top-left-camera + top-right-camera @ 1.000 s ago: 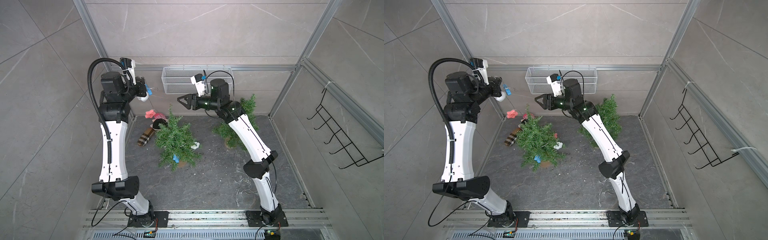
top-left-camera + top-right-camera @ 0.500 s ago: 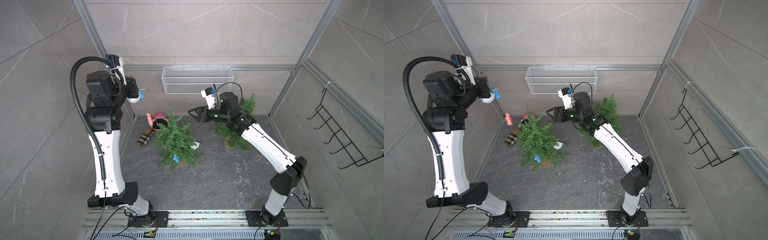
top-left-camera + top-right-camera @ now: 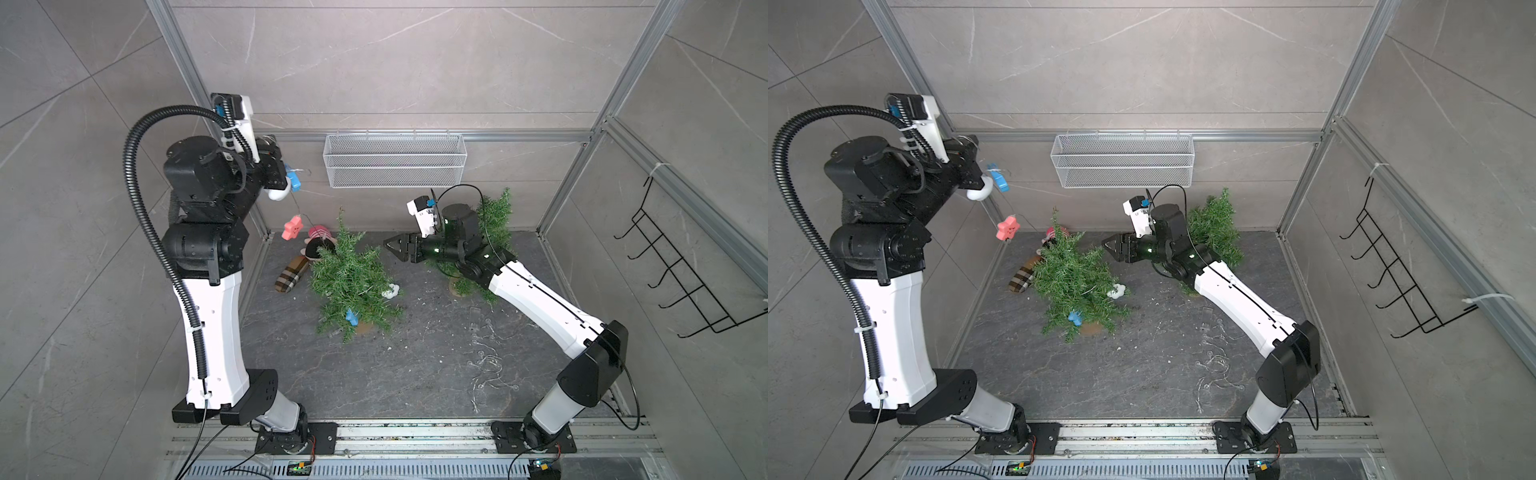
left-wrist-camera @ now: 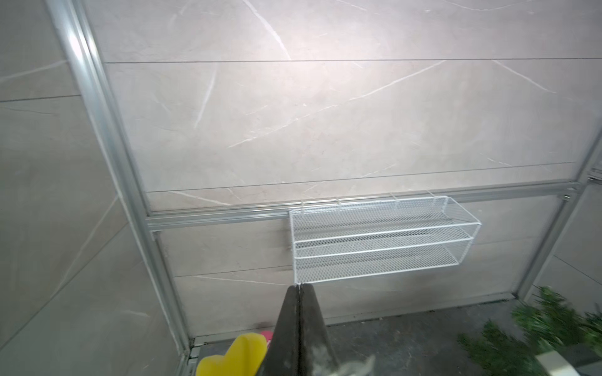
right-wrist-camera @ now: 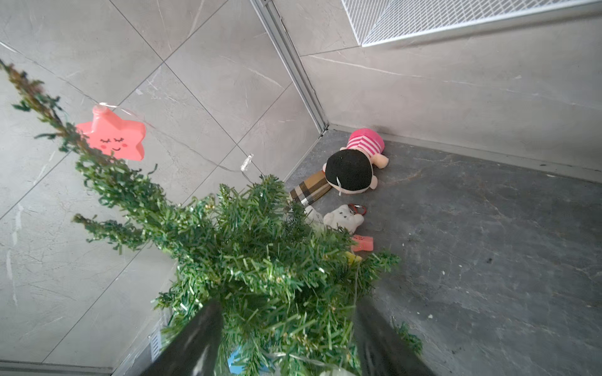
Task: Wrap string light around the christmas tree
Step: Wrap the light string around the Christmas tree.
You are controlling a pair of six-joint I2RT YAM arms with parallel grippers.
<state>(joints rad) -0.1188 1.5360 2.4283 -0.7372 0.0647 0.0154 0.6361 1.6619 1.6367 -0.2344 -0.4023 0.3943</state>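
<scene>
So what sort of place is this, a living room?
Most likely a robot test booth, not a home: two robot arms bolted to a floor rail, bare tiled walls in a metal frame, and two small Christmas trees.

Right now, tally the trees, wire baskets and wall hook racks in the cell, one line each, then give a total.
Trees: 2
Wire baskets: 1
Hook racks: 1
Total: 4

Left tool [image 4: 299,288] high up, pinched shut — right tool [image 5: 286,322] low, jaws apart (elbow high)
</scene>
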